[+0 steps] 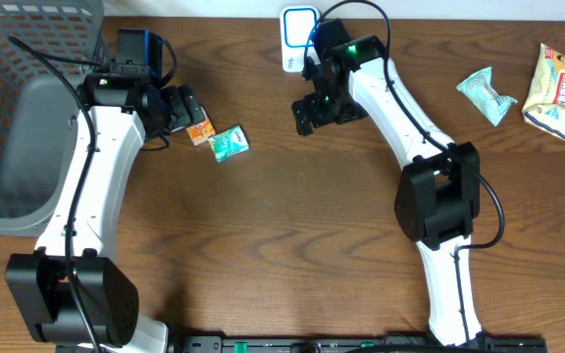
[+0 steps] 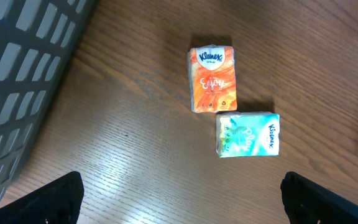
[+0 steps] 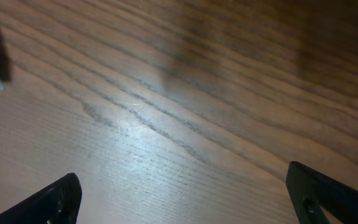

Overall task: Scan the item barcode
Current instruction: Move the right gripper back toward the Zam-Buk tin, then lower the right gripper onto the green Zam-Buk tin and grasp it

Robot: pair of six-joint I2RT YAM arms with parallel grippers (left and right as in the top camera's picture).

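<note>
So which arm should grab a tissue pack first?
Left. The left pincer, open, hovers over the orange tissue pack and green tissue pack; the right pincer has only table under it.

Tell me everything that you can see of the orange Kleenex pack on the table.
The orange Kleenex pack is a rectangular pocket-tissue pack in soft, glossy wrap, orange with a white Kleenex logo at one end and pale script across the middle. It lies flat on the wooden table, logo side up, looking closed. One corner meets, or nearly meets, the green pack beside it. Nothing else touches it.
</note>
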